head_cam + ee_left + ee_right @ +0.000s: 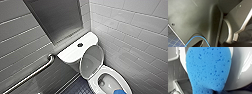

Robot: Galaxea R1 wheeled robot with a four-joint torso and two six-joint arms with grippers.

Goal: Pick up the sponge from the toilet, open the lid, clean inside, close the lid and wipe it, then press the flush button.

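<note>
The white toilet (75,51) stands in the corner, its tank top carrying a round dark flush button (80,45). The lid (92,61) is raised and leans against the tank, greyish underside facing out. The bowl (107,83) lies open below it. At the bowl's near rim a bit of the bright blue sponge (119,91) shows. In the right wrist view the sponge (208,70) looms large in front of white ceramic (241,72), with my right gripper (216,92) shut on its lower end. The left wrist view shows dark robot panels and a blue cable (198,38), with nothing held there.
A metal grab bar (32,73) slants along the left wall. White tiled wall (130,37) runs close along the toilet's right side. Dark blue tiled floor (77,87) lies left of the bowl. A grey recessed panel (57,17) sits above the tank.
</note>
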